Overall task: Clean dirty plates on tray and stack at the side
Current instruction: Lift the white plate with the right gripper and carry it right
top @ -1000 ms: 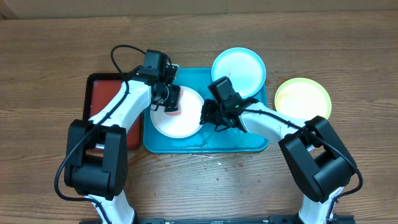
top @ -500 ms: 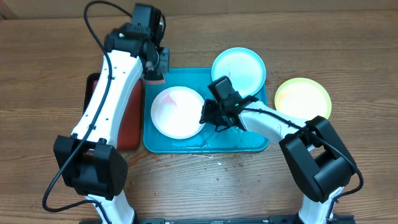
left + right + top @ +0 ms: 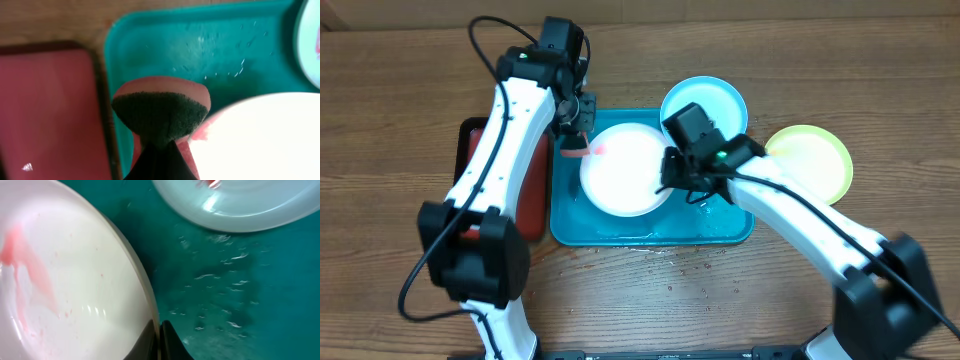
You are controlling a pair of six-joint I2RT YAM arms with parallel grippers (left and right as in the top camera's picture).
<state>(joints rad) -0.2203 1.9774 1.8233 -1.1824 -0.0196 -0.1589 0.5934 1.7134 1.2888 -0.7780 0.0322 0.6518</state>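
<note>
The right end effector [image 3: 672, 183] is clamped on the rim of the white plate [image 3: 625, 170], its fingers pinched to a thin edge hold in the right wrist view. The plate sits over the middle of the tray [image 3: 650, 232] and seems raised off the tray floor. The left end effector [image 3: 575, 138] grips a pink sponge [image 3: 160, 112], dark scouring face outward, at the tray's left edge and just beside the plate's rim. A pale red smear [image 3: 25, 265] remains on the plate's white centre. The cyan plate [image 3: 703, 108] lies on the tray's far right corner, with a red mark on it, and the lime plate [image 3: 807, 160] rests on the table [image 3: 880, 80] right of the tray. The main risk is the hold itself: it takes only the rim, on a surface that looks wet, so a firm sponge press from the far side could pivot the plate out of the fingers and drop it onto the tray or against the cyan plate. A sponge stroke that runs off the rim could also flick sauce onto the red tray [image 3: 485, 180] left of the tray.
</note>
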